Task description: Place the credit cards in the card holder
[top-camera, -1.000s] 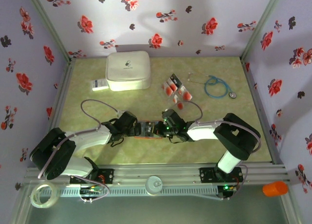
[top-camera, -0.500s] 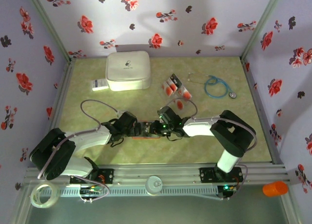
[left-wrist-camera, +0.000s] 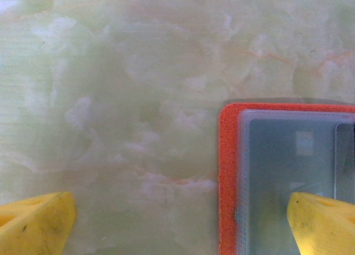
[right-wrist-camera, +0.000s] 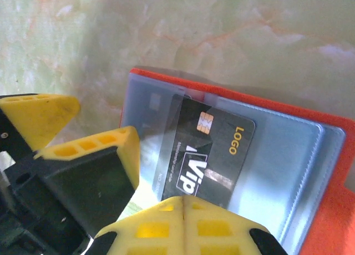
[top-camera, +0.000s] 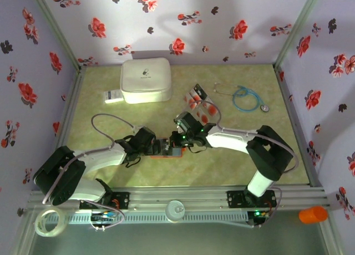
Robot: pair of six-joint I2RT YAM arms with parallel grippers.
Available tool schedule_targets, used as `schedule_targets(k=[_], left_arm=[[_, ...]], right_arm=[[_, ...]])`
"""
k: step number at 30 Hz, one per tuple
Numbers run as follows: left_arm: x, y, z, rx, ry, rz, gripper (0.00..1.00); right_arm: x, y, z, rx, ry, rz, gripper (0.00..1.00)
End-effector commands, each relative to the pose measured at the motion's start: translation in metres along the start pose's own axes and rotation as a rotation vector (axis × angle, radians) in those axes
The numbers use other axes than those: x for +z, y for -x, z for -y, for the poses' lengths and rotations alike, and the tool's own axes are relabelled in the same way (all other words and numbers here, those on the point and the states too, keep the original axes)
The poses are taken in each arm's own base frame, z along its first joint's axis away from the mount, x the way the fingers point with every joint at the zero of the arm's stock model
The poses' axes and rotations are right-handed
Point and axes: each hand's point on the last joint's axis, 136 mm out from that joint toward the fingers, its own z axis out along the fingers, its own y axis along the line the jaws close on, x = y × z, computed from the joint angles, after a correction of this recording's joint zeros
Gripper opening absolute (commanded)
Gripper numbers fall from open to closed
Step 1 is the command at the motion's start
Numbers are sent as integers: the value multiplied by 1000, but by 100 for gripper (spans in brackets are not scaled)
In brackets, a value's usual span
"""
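The orange-red card holder (right-wrist-camera: 338,202) lies open on the table, its bluish clear pocket facing up. A black credit card (right-wrist-camera: 216,149) marked VIP and LOGO lies partly inside that pocket. My right gripper (right-wrist-camera: 183,208) is shut, its joined fingertips resting at the card's near edge with nothing between them. My left gripper (left-wrist-camera: 180,227) is open; one finger (left-wrist-camera: 324,224) presses on the holder (left-wrist-camera: 228,172) and the other rests on the bare table. From above, both grippers meet at the holder (top-camera: 173,152), and more credit cards (top-camera: 198,98) lie loose behind them.
A big white case (top-camera: 146,80) and a white label (top-camera: 113,96) sit at the back left. A blue stethoscope (top-camera: 247,98) lies at the back right. Floral walls enclose the table. An orange cylinder (top-camera: 313,214) and a tape roll (top-camera: 49,222) sit beside the rail.
My right gripper has swung left and a little farther back over the holder. The left arm and the holder have stayed put.
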Motion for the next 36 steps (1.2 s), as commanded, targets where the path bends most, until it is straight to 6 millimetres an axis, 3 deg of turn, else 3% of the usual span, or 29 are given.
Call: schedule_targets(k=[1, 8, 16, 21, 25, 31, 36], left_arm=[[4, -20, -18, -4, 59, -52, 99], [3, -19, -17, -3, 57, -49, 99], [1, -17, -16, -5, 55, -44, 99], [-9, -1, -17, -8, 72, -6, 100], [-18, 8, -30, -64, 114, 15, 100], [-19, -2, -54, -123, 169, -5, 100], [-13, -6, -51, -123, 141, -16, 100]], right_arm=[[11, -5, 10, -7, -36, -48, 0], [29, -12, 19, 13, -49, -85, 0], [44, -10, 2, 11, -17, -105, 0], [45, -9, 1, 13, -13, -102, 0], [44, -8, 0, 13, -14, -99, 0], [44, -9, 0, 14, -12, -98, 0], [44, -9, 1, 12, -11, -101, 0]])
